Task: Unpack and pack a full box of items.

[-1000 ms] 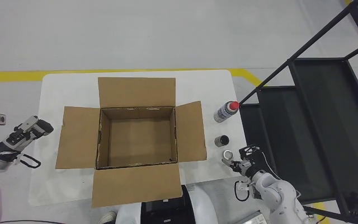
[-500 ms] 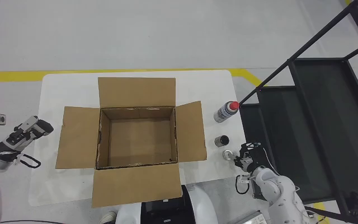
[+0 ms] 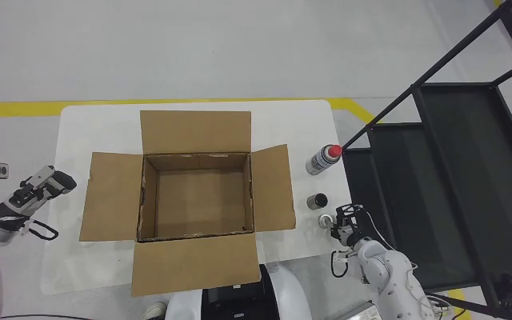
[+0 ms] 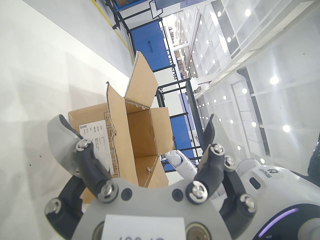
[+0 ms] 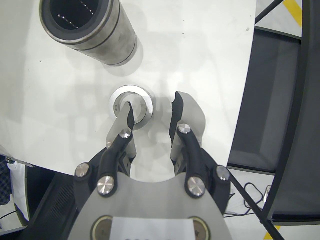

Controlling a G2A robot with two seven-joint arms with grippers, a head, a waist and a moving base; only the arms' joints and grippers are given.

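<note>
At the top view's lower right the right gripper [image 5: 153,103], spread, straddles the wall of a flat metal ring [image 5: 131,90], one finger in its hole, near a steel linear bearing [image 5: 87,21] and red-capped spray can [image 3: 323,158]; the open cardboard box [image 3: 196,200] sits mid-frame, the spread left gripper [image 4: 135,123] at far left.

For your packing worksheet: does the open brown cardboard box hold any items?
No, the open brown cardboard box shows a bare floor in the top view, with nothing inside.

So the left gripper [image 4: 135,126] hangs off the box's [image 3: 108,196] left side, fingers spread wide. The right gripper [image 5: 152,108] is off its right side, slanting down, fingers parted too.
</note>
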